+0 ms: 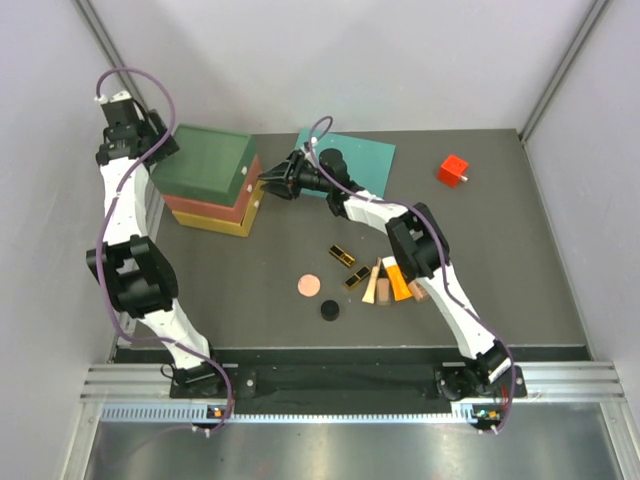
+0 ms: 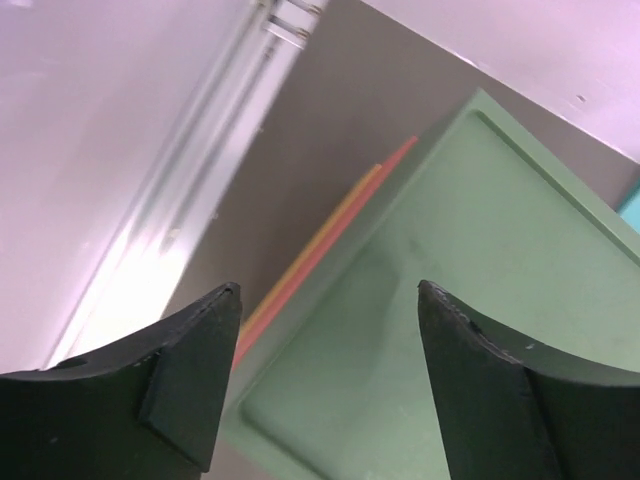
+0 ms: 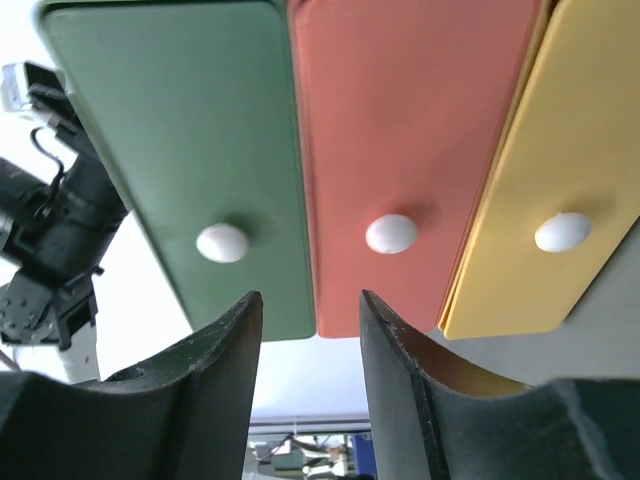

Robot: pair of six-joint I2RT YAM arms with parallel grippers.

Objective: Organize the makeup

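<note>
Starting on the left: the left gripper (image 2: 330,292) is hovering over the far-left edge of the stacked three-drawer plastic box (image 1: 205,160). Its fingers are spread wide and gripping nothing. My guess is it's getting set to brace the box from above, though it's not touching it.

Moving right, the right gripper (image 3: 310,300) is pointing straight at the drawer fronts, fingers a little apart and empty. It's lining up near the seam between the dark green drawer front (image 3: 180,130) and the salmon-red drawer front (image 3: 400,120), with the yellow drawer front (image 3: 560,150) sitting off to the side. All three are looking shut to me.

So I'm reading this as the open-a-drawer step. The next move is calling for the fingers to centre on one small white round knob (image 3: 391,233), pinch it, and pull straight out.

Further right, the makeup is lying loose on the dark grey table (image 1: 500,260), well apart from the box:
- pink flat disc (image 1: 308,286)
- small black round jar (image 1: 330,311)
- two black-and-gold rectangular cases (image 1: 342,256)
- beige tube (image 1: 371,286)
- orange tube (image 1: 399,283)
</note>
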